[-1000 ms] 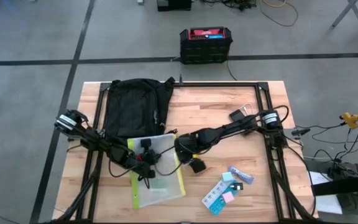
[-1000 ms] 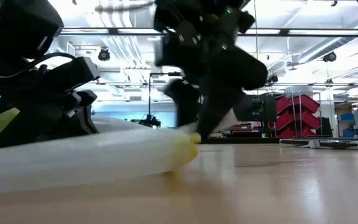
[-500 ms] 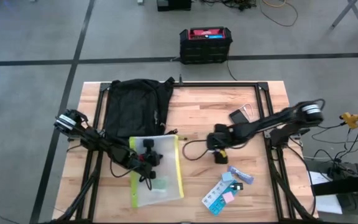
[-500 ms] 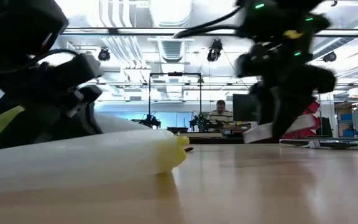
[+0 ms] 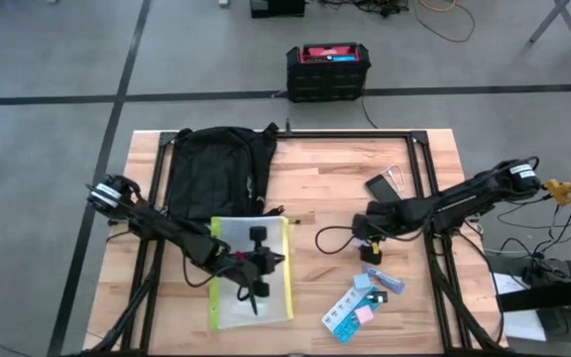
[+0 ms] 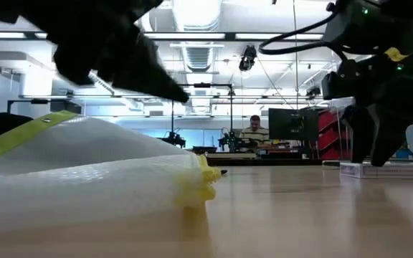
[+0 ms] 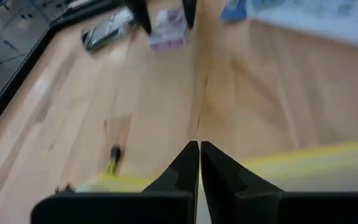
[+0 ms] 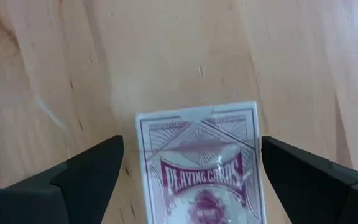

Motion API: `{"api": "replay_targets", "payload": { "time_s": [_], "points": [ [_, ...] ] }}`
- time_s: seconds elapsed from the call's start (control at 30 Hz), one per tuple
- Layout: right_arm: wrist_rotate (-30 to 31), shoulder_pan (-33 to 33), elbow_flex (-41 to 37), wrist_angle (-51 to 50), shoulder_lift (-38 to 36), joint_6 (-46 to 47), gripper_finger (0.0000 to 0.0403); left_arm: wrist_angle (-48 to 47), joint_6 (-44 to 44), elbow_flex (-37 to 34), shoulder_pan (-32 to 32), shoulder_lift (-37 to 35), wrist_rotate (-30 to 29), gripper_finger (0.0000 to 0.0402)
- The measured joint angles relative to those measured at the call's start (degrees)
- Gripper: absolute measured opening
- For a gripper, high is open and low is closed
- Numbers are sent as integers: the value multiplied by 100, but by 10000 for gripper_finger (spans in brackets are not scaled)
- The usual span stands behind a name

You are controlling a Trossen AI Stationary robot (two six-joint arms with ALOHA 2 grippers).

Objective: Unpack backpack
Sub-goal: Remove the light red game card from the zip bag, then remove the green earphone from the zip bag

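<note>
The black backpack lies flat at the table's far left. Near of it lies a clear pouch with a yellow zip edge. My left gripper hovers shut just above the pouch's right edge, pointing toward the table's right. A playing-card deck lies flat on the wood at centre right. My right gripper stands open over it, one finger on either side with a gap to each.
A phone and a clear item lie at the far right. Several small packs and cards lie near the front right. A black-and-red box stands on the floor beyond the far edge. A person sits in the room behind.
My right gripper has carried the card deck from beside the pouch toward the table's right edge and down; the deck now lies on the wood. My left gripper has risen off the pouch and gone toward its right edge.
</note>
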Motion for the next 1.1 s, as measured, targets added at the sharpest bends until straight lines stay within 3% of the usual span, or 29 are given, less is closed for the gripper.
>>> {"api": "replay_targets", "payload": {
  "time_s": [0.17,0.27,0.43,0.53,0.73,0.9,1.0,1.1],
  "points": [
    [-7,94,-3,1267,45,-201,363,-438,53,728,37,453,400,37],
    [-4,222,-1,2545,245,-321,363,-1637,-65,1267,45,575,398,54],
    [-7,401,-1,4311,1121,-559,363,-4030,-1446,2076,13,542,439,63],
    [-35,478,97,5274,1889,-582,364,-4804,-2055,2340,-92,536,689,61],
    [-44,614,953,5763,3341,-801,364,-4766,-2346,2311,-241,531,859,50],
    [62,729,1695,5723,3969,-1263,361,-4629,-2572,2081,-286,528,851,47],
    [-12,727,2080,5632,4138,-1480,338,-4420,-2798,1882,-291,525,879,47],
    [-2,726,2369,5494,4219,-1685,289,-4172,-2989,1707,-304,525,922,47]
  ]
}}
